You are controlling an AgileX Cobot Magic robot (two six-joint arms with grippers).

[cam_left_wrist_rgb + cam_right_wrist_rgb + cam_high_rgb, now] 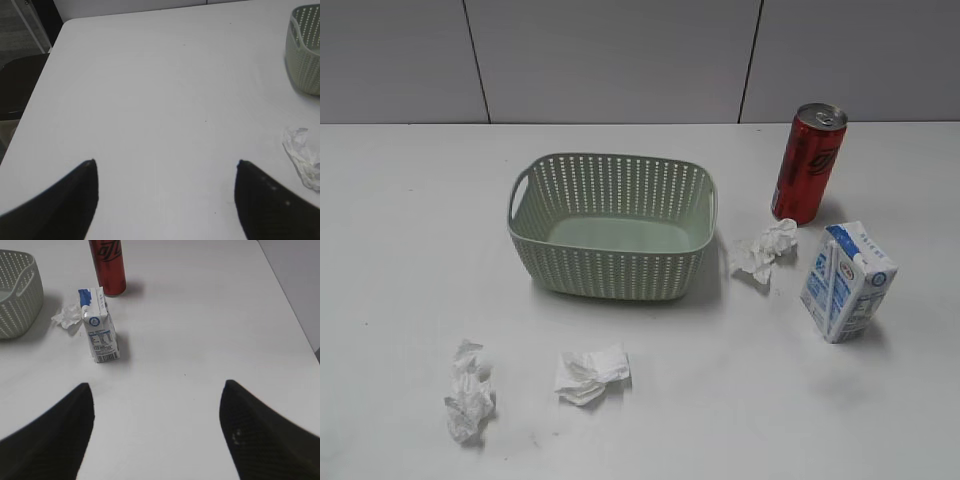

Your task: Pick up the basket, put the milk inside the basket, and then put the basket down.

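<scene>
The pale sage-green basket (610, 225) stands empty on the white table, left of centre; it also shows in the left wrist view (305, 50) and the right wrist view (15, 292). The white and blue milk carton (846, 282) stands upright at the right; it also shows in the right wrist view (98, 325). My left gripper (165, 162) is open and empty over bare table, left of the basket. My right gripper (156, 385) is open and empty, short of the milk. Neither gripper shows in the exterior view.
A tall red drink can (809, 163) stands behind the milk. Crumpled tissues lie beside the basket's right end (763, 250) and in front of it (590, 373) (469, 390). The table's left edge (37, 95) and right edge (290, 305) are near.
</scene>
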